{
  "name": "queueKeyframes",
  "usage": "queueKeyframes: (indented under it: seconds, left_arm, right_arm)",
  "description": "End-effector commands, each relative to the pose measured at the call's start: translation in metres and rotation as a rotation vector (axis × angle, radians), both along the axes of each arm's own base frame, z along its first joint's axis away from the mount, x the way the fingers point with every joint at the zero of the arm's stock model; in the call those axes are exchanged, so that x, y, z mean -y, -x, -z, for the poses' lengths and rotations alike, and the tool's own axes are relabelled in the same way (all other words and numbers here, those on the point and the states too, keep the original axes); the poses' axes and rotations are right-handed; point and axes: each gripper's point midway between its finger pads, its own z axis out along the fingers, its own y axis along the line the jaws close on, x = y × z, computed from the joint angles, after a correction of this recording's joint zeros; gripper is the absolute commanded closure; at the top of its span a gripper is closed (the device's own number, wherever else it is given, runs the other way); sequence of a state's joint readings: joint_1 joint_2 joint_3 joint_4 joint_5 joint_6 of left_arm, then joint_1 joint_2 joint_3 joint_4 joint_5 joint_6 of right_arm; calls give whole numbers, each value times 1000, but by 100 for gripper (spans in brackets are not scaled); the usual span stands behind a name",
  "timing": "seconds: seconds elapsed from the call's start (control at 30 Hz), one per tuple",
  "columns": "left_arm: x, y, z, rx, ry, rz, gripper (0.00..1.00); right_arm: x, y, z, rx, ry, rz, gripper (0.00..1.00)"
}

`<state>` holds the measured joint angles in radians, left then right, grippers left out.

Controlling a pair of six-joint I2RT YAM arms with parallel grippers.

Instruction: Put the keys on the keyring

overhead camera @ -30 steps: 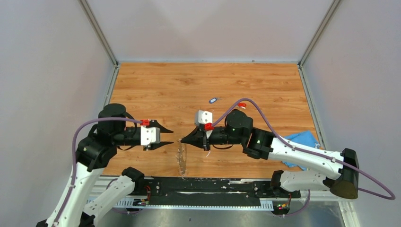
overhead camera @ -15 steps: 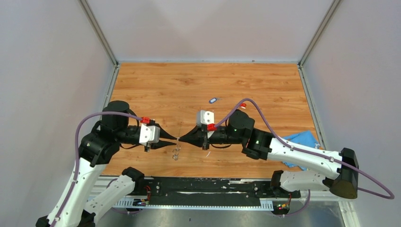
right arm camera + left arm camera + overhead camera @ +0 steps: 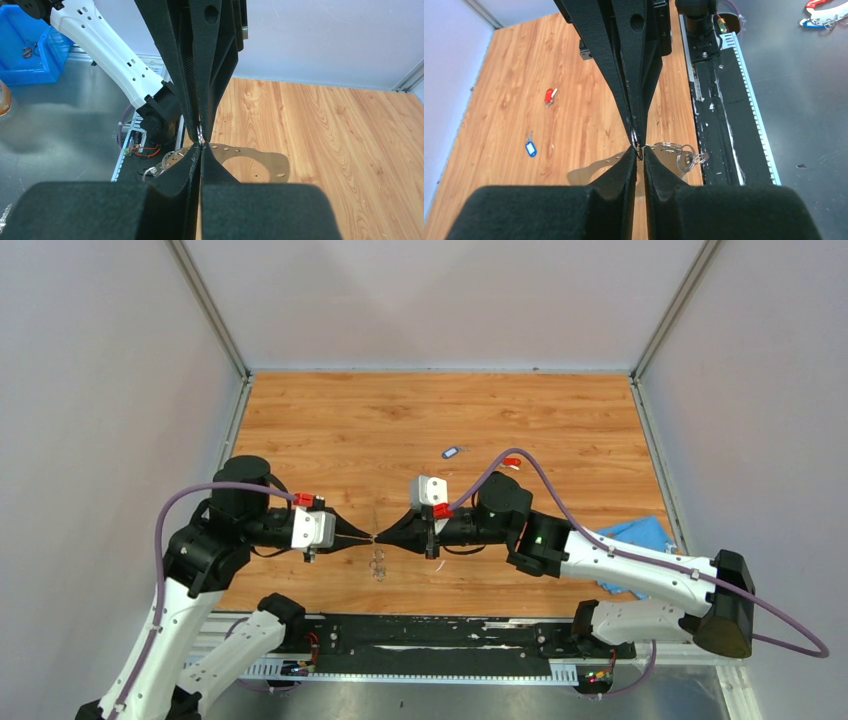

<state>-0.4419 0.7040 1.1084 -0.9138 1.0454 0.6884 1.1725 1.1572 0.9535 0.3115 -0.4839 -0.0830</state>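
My two grippers meet tip to tip above the front of the wooden table. The right gripper [image 3: 382,537] [image 3: 200,146] is shut on the thin wire of the keyring [image 3: 377,561]. The left gripper [image 3: 368,537] [image 3: 638,150] has closed to a narrow slit on the same wire from the other side. The keyring's loops [image 3: 680,153] hang below the tips, well above the table. The blue-headed key [image 3: 452,452] [image 3: 530,148] and the red-headed key [image 3: 512,461] [image 3: 549,96] lie apart on the wood farther back, untouched.
A blue cloth [image 3: 640,538] lies at the table's right edge under the right arm. The black base rail [image 3: 430,635] runs along the near edge just in front of the grippers. Grey walls enclose the table on three sides.
The left gripper has moved right to meet the right gripper's tip and closed from wide open to a slit on the ring. The dangling keyring has stopped swinging.
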Motion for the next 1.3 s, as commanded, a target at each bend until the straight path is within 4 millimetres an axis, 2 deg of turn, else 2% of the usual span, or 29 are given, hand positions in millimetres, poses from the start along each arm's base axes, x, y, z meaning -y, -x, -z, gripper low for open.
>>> queueKeyframes:
  seconds: [0.0,0.07,0.2,0.37,0.53,0.67,0.77,0.83,0.9,1.0,1.27]
  left_arm:
    - [-2,1,5,34,-6,2,83]
    - [-2,2,5,43,-4,4,76]
    - [-2,2,4,59,-4,6,75]
    - [-1,2,3,65,1,20,84]
    - [0,-5,3,39,-15,0,100]
    - [-2,-12,7,54,-37,-35,100]
    - [-6,-16,9,139,-51,-46,100]
    - [-9,-17,6,236,-54,-37,100]
    - [-11,-15,1,342,-49,-16,100]
    - [-12,-13,-5,463,-42,19,100]
    - [-18,-6,1,768,-58,91,100]
  right_arm:
    - [-2,9,-24,28,-76,-34,100]
    - [-2,9,-24,25,-76,-35,100]
    - [-2,11,-24,22,-75,-45,100]
    - [-4,13,-25,14,-75,-59,100]
    - [-6,14,-27,14,-79,-70,100]
    - [-6,16,-29,10,-82,-82,100]
    - [-3,16,-27,15,-67,-75,100]
    - [-1,13,-25,22,-57,-56,88]
    - [2,11,-24,32,-48,-38,83]
    - [4,8,-24,53,-43,-21,69]
    - [4,5,-25,115,-19,-13,56]
